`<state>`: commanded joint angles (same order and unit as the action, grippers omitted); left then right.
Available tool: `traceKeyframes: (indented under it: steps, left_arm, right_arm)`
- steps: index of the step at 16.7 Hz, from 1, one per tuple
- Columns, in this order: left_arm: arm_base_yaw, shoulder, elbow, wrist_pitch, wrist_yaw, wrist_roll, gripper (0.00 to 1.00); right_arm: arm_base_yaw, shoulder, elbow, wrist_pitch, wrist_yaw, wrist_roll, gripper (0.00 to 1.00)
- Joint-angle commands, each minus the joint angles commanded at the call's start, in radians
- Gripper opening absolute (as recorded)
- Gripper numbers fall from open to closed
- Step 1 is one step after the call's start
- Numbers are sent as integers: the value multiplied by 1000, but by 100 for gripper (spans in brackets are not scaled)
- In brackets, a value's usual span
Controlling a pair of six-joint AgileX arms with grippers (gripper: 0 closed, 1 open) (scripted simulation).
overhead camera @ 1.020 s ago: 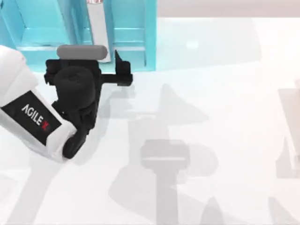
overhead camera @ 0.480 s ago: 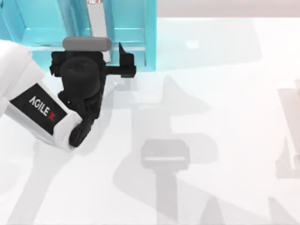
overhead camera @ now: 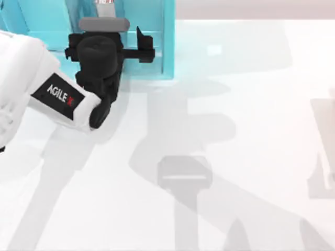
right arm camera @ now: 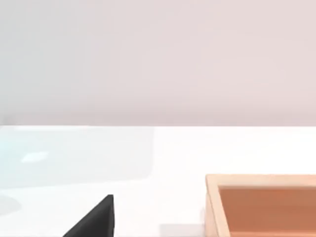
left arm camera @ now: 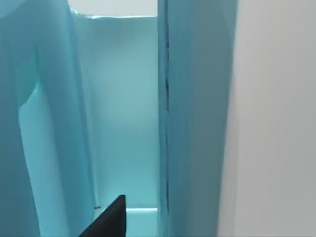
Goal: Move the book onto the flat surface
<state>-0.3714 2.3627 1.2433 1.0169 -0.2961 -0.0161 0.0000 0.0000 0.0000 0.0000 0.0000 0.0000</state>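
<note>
The book stands in the teal-blue shelf at the back left. From above it shows as a narrow white-grey edge with small red marks. My left gripper reaches into the shelf just in front of the book, and its wrist hides the lower part of the book. One black finger juts far out to the side, so the gripper is open and holds nothing. The left wrist view shows teal boards and one fingertip. The flat surface is the broad white tabletop. My right gripper's fingertip hangs over the table, parked.
The shelf's right wall stands close beside the left gripper's outer finger. An open orange-brown wooden box lies ahead of the right gripper. Grey shadows of the arms lie across the white table's middle.
My left arm has moved toward the back and a little to the right. Its gripper went from just in front of the shelf into the shelf's opening. The book has not moved.
</note>
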Motion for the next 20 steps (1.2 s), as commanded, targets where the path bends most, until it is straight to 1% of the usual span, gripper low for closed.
traceKeyframes:
  steps: [5, 18, 19, 20]
  left_arm:
    - [4, 10, 20, -11, 5, 0, 100]
    - [4, 10, 20, -11, 5, 0, 2]
    - [4, 10, 20, -11, 5, 0, 0]
    - [4, 10, 20, -11, 5, 0, 0]
  right_arm:
    - [0, 0, 0, 0, 0, 0, 100]
    - [0, 0, 0, 0, 0, 0, 100]
    - [0, 0, 0, 0, 0, 0, 100]
    - [0, 0, 0, 0, 0, 0, 100]
